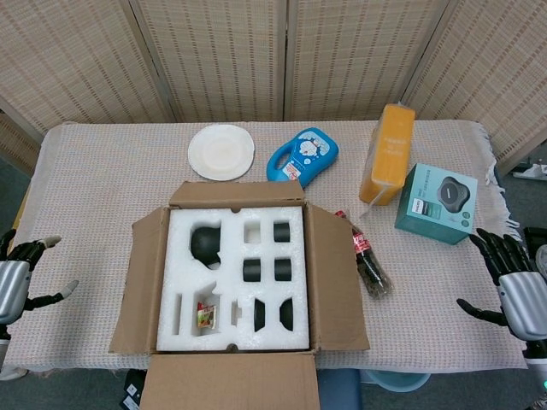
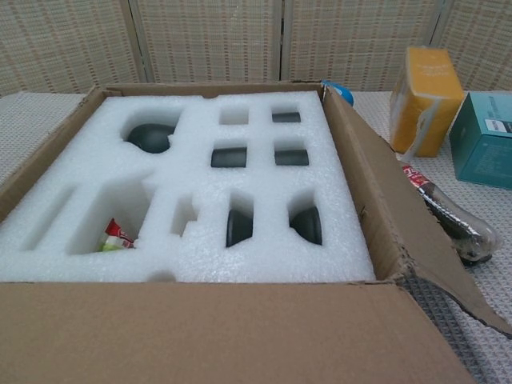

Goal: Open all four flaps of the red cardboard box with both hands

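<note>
A: Where's the cardboard box relative to the hands?

B: Centre-near on the table, between them. Left hand sits at the far-left edge of the head view, right hand at the far-right edge. Both well apart from the box, roughly level with its near half.

A: Hand state?

B: Both spread, fingers apart, holding nothing. Neither shows in the chest view.

A: Flaps?

B: All four look folded out: far flap short, left flap and right flap lying outward, near flap hanging toward the robot. White foam insert fully exposed. I'd call the task essentially done.

A: Which hand's nearer if anything needs a push?

B: Smaller gap on the left side. Left flap tilts up slightly, so the left hand would reach right for it. Bottle lies just beside the right flap.
</note>
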Controlling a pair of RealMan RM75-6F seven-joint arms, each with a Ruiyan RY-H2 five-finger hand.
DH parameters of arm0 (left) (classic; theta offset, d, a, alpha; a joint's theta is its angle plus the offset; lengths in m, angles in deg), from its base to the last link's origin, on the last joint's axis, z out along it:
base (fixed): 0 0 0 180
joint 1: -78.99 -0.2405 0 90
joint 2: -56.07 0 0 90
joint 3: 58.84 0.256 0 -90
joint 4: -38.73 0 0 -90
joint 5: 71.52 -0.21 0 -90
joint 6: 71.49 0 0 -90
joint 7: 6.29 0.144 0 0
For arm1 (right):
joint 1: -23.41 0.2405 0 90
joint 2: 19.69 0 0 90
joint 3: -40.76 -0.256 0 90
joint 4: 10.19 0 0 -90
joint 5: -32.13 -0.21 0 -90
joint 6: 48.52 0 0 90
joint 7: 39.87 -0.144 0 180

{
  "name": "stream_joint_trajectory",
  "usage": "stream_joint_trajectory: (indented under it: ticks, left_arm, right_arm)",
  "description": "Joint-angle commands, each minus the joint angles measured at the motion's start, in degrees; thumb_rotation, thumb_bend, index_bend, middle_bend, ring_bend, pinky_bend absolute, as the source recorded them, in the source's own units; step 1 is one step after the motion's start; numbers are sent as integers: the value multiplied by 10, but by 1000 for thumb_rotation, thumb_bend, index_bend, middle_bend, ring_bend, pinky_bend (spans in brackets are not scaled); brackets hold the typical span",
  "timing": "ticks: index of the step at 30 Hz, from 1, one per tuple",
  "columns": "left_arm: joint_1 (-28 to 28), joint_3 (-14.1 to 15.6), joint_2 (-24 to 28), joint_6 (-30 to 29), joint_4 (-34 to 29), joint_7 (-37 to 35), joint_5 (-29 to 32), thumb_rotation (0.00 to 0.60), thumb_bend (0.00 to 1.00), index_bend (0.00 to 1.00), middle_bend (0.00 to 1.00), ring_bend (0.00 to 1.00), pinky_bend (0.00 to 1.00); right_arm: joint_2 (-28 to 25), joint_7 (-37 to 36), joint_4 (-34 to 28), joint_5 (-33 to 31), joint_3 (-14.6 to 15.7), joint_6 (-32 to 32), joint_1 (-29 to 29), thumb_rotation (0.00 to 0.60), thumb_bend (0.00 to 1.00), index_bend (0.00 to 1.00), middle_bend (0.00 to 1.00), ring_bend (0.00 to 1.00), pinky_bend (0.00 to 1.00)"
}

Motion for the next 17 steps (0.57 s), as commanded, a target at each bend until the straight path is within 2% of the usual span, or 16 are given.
stream_joint_trajectory:
  ticks: [1,12,17]
  left_arm:
    - [-15,8,-5,-14,6,2,-1,365,236,233,316,291,0]
    - [-71,37,-41,-79,26,11,-47,368,236,251,316,291,0]
    - [-79,42,-48,-88,38,1,-67,368,236,256,316,292,0]
  right_arm:
    - [15,-21,27,-15,-12,-6,-27,600,118,0,57,55,0]
    - [31,-116,92,3,-16,22,-64,600,118,0,53,52,0]
    - [34,-127,112,19,-22,31,-67,600,118,0,50,46,0]
